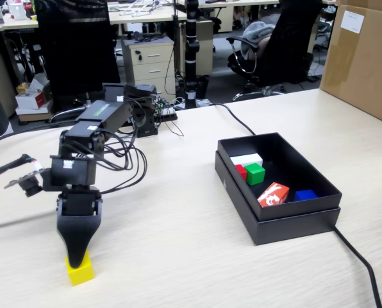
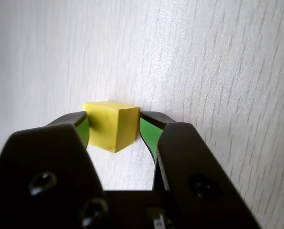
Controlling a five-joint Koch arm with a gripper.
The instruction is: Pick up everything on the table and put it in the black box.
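Gripper (image 2: 112,125) closed onto yellow cube (image 2: 111,125), both green-lined tips touching its sides, at fixed view's lower left on the table (image 1: 178,244). Green cube (image 1: 255,173) and red cube (image 1: 241,171) inside black box (image 1: 293,221), right of centre.

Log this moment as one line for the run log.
gripper: shut on yellow cube, on table | black box: holds green cube, red cube | left: yellow cube
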